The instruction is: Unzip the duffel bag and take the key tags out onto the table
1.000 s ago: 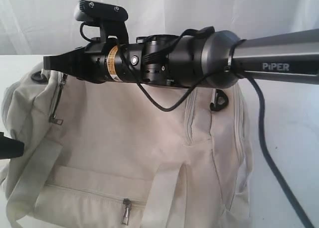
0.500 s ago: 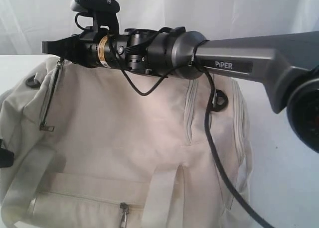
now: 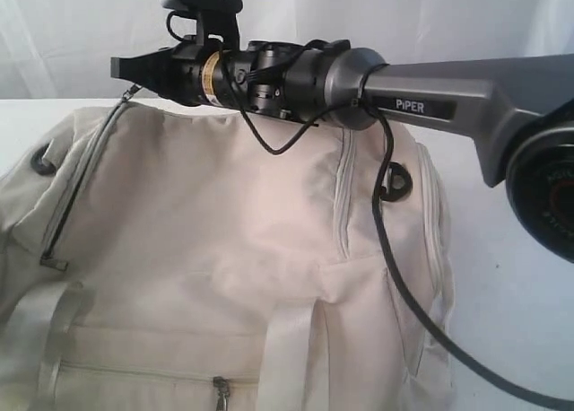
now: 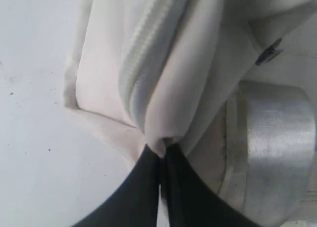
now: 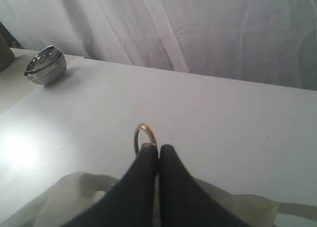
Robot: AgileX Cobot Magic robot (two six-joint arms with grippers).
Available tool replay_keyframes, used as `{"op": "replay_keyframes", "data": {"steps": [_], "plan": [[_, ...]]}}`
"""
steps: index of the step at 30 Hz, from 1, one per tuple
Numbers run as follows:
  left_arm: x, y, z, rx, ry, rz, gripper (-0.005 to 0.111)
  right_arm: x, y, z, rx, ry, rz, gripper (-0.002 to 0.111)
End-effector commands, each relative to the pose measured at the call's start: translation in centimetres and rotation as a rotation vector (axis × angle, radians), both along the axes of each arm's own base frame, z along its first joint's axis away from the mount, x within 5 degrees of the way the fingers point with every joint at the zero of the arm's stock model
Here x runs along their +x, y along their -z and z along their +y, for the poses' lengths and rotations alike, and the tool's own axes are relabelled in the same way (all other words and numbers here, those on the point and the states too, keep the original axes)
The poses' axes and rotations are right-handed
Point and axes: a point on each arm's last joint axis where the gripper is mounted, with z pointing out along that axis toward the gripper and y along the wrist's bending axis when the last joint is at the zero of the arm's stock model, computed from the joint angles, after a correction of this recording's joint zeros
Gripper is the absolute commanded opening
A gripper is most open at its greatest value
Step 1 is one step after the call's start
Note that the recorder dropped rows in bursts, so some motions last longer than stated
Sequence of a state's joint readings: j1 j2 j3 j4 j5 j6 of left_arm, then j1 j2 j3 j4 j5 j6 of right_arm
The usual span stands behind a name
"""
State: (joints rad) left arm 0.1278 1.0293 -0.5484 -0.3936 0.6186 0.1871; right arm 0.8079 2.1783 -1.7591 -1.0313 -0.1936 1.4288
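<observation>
The cream duffel bag (image 3: 224, 249) fills the exterior view on the white table (image 3: 529, 276). My right gripper (image 3: 117, 68) reaches across to the bag's top left corner and is shut on a zipper pull (image 3: 133, 91). In the right wrist view a brass ring (image 5: 143, 136) of that pull sticks out past the shut fingertips of the right gripper (image 5: 158, 150). A zip line (image 3: 85, 182) runs taut down from the pull along the bag's left end. My left gripper (image 4: 163, 150) is shut on a fold of bag fabric (image 4: 173, 88) beside a zip (image 4: 143, 48). The key tags are hidden.
Stacked steel bowls (image 5: 45, 65) stand far off on the table (image 5: 223, 118) near a white curtain (image 5: 198, 24). A satin strap (image 4: 277, 138) lies beside the left gripper. The front pocket's pull (image 3: 218, 393) and a dark ring (image 3: 395, 182) sit on the bag. The right arm's cable (image 3: 395, 276) hangs over the bag.
The right gripper has shifted right with the pull, stretching the zip line and drawing the bag's left end up. The left gripper has left the exterior view's left edge.
</observation>
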Motion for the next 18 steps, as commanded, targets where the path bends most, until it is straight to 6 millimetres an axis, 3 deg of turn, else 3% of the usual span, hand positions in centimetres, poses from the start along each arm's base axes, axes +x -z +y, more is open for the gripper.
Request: {"op": "replay_keyframes", "data": {"steps": [1, 18], "plan": [[-1.4, 0.8, 0.3, 0.06, 0.037, 0.134, 0.0, 1.7, -0.1, -1.5, -0.037, 0.074, -0.015, 0.0], [-1.2, 0.7, 0.5, 0.071, 0.019, 0.114, 0.0, 3.1, 1.0, -3.3, -0.162, 0.191, -0.026, 0.0]]}}
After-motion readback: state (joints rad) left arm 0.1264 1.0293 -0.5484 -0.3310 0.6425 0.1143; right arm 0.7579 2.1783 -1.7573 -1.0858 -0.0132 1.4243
